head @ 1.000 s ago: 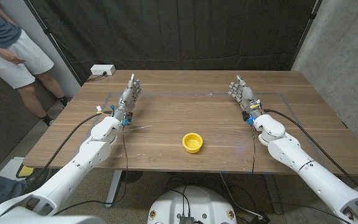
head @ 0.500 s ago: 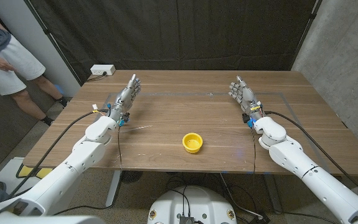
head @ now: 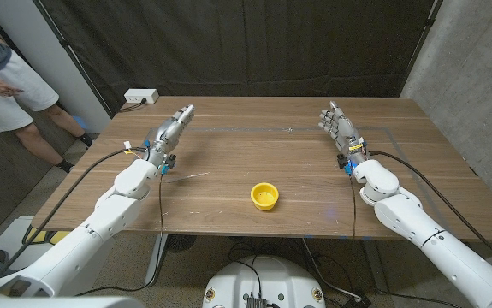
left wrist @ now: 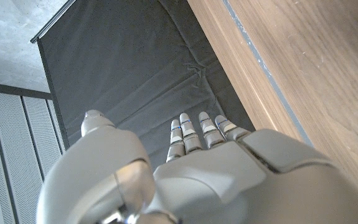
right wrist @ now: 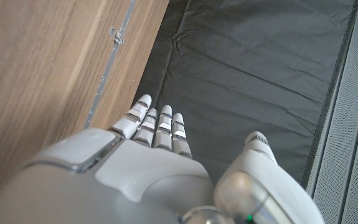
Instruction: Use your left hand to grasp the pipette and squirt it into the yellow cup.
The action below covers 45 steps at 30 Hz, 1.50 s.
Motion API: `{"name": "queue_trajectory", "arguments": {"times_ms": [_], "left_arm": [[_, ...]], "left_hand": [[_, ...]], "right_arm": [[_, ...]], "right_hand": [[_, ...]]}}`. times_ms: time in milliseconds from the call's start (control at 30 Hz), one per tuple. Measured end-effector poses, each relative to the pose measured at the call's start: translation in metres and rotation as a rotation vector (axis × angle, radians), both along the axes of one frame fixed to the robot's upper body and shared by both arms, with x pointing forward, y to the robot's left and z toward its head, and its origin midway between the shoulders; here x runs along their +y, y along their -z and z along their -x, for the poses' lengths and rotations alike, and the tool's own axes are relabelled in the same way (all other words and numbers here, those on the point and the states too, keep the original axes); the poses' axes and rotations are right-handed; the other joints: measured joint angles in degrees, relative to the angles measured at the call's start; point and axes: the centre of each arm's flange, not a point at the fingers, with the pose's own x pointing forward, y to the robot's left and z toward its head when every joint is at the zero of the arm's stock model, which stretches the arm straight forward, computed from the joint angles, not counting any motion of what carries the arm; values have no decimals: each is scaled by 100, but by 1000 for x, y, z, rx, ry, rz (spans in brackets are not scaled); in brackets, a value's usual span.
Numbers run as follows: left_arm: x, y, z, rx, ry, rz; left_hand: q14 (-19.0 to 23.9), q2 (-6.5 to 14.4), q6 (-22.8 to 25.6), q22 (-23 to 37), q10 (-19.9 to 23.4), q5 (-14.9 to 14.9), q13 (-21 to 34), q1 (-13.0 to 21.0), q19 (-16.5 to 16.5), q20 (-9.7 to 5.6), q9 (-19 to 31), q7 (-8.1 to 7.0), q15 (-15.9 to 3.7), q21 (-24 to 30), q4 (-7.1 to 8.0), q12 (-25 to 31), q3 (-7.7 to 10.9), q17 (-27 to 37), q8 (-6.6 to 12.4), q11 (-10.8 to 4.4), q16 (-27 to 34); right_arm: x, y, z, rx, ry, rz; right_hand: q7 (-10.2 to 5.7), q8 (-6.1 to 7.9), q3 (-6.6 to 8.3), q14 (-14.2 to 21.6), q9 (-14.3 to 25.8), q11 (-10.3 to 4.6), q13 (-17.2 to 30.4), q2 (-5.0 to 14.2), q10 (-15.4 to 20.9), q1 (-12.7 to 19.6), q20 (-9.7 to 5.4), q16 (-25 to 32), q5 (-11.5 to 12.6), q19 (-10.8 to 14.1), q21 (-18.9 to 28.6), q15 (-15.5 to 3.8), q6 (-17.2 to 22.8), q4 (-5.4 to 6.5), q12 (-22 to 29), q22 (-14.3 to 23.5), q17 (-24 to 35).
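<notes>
the wooden table (head: 254, 162) is seen from the head view against a black curtain (head: 246, 43), with a grey concrete wall (head: 477, 68) at the robot's right and a person (head: 6, 73) in a dark shirt and white shorts standing off the far left corner. a pale taped rectangle outline (head: 228, 129) is marked on the tabletop, and a white power strip (head: 140, 97) lies at the far left corner. both white arms are extended from the near corners out over the table. the left hand (head: 170, 133) is held over the left side of the table, fingers straight, close together and pointed away toward the curtain; nothing is held in it. the right hand (head: 338, 131) is held over the right side, upright, its fingers extended and slightly spread, and nothing is held in it either. in the wrist views the palm of the left hand (left wrist: 185, 174) and of the right hand (right wrist: 135, 174) are shown with fingers stretched out past the table edge toward the curtain. the yellow cup (head: 264, 196) stands upright near the front edge, between the two arms and well apart from both hands. the pipette (head: 192, 176) is made out only as a thin pale streak lying on the wood just beside the left forearm, between it and the cup.
</notes>
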Motion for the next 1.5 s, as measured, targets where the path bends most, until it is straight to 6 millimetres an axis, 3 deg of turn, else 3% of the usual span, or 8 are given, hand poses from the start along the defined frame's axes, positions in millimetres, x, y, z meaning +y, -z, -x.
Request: {"name": "queue_trajectory", "arguments": {"times_ms": [233, 500, 1000, 1167, 1333, 1500], "left_arm": [[-2, 4, 12, -21, -78, -31], [1, 7, 22, -30, -121, -79], [24, -2, 60, -23, -129, -212], [25, -1, 74, -27, -127, -239], [30, 5, 81, -39, -182, -261], [32, 11, 86, -59, -227, -268]], "left_hand": [[62, 17, 149, 0, 151, -40, 0, 135, -46, -1, 0, -8, -1, 0, -30, 21, 16, 0, 22, -30, 0], [123, 26, 244, -1, 199, -40, 0, 263, -114, 196, 0, -40, -2, 0, -77, 21, 64, 1, 22, -74, 0], [166, 48, 307, -2, 294, -88, 0, 284, -114, 196, 28, 6, -16, 0, -76, 21, 63, 17, 22, -69, 0], [236, 87, 385, 1, 386, -131, 0, 323, -113, 194, 28, -58, -9, 0, -100, 21, 39, 17, 22, -119, 0], [371, 33, 496, 29, 457, -133, 29, 377, 150, 73, 27, -95, -19, 80, -131, 21, 8, 17, 22, -148, 0], [470, -5, 635, 29, 595, -133, 29, 413, 246, 82, 27, -161, -3, 89, -155, 21, -16, 16, 26, -185, 38]], "right_arm": [[-6, -6, -1, -11, -12, 16], [-6, -11, 3, -14, -8, 19], [10, -21, 12, -39, 33, 24], [10, -21, 13, -39, 33, 23], [9, -20, 12, -39, 25, 11], [5, -20, 11, -44, 18, 9]], "right_hand": [[-31, 23, 0, 0, 0, 0, -1, 0, 0, 0, 0, 0, 0, 0, 0, 0, 30, 0, 0, 0, 0], [-31, 23, 0, -1, 0, 0, -1, 23, 0, 22, 0, 0, 0, 0, 0, 0, 30, 1, 0, 0, 0], [-20, 23, 16, -1, -1, 0, -1, 23, 0, 22, 1, 0, 0, -1, 0, 0, 40, -16, 0, -1, -1], [-41, 23, -8, -1, -1, 0, -1, 43, -1, 43, 0, 0, 0, -1, 0, 0, 61, -40, 0, -1, -1], [-62, 23, -8, 90, -1, -31, -1, 53, 31, 52, 1, 22, 0, -1, 0, -29, 81, -40, 0, -1, -1], [-60, 23, -8, 90, -1, -3, -1, 53, 59, 52, 1, 22, 0, -1, 0, -29, 83, -39, 0, -1, 28]]}}
